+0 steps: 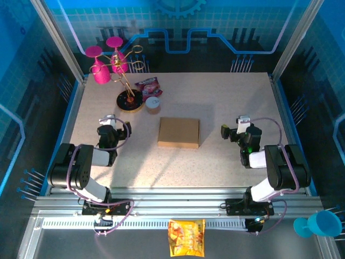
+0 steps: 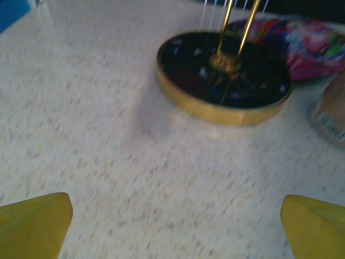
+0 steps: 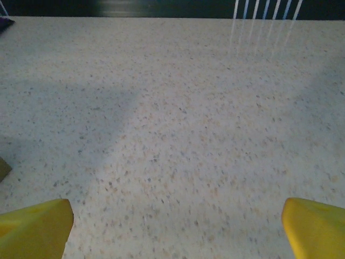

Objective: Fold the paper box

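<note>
Stand (image 1: pixel 131 100) and container (image 1: pixel 153 104) behind paper box (image 1: pixel 179 133); left fingers (image 2: pixel 32 224), right fingers (image 3: pixel 32 226) spread empty.

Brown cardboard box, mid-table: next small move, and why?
Probably swing the right gripper left toward the shallow brown cardboard box. Both it and the left gripper are open and empty, flanking the box without touching it; the right one faces bare speckled table.

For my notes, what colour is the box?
Plain brown; the box shows best in the top view.
</note>
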Controlling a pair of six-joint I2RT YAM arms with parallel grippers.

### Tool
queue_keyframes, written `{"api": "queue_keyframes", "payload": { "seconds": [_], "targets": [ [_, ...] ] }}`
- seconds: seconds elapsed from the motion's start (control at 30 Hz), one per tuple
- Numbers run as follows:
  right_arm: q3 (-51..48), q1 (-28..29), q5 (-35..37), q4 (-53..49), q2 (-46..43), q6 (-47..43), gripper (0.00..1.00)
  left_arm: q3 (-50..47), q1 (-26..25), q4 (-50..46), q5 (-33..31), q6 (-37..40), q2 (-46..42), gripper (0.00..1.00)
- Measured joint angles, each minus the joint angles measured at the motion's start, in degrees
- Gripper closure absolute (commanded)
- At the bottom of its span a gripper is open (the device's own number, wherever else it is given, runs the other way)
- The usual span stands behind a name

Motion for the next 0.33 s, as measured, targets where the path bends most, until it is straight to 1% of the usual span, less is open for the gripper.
{"api": "queue_keyframes", "payload": {
  "seconds": [0.07,0.17,0.33],
  "targets": [
    [2.51,1.25,0.74,-0.74,0.00,-0.87,0.00,0.57,0.00,0.85,0.68,0.20,0.00,0.01],
    [3.26,4.07,2.23,-0.39,0.00,-2.23,0.00,0.57,0.00,1.01,1.29,0.35,0.00,0.01],
    [3.26,4.55,3.34,-1.73,0.00,-2.78,0.00,0.57,0.00,1.01,1.33,0.42,0.00,0.01]
  ]
}}
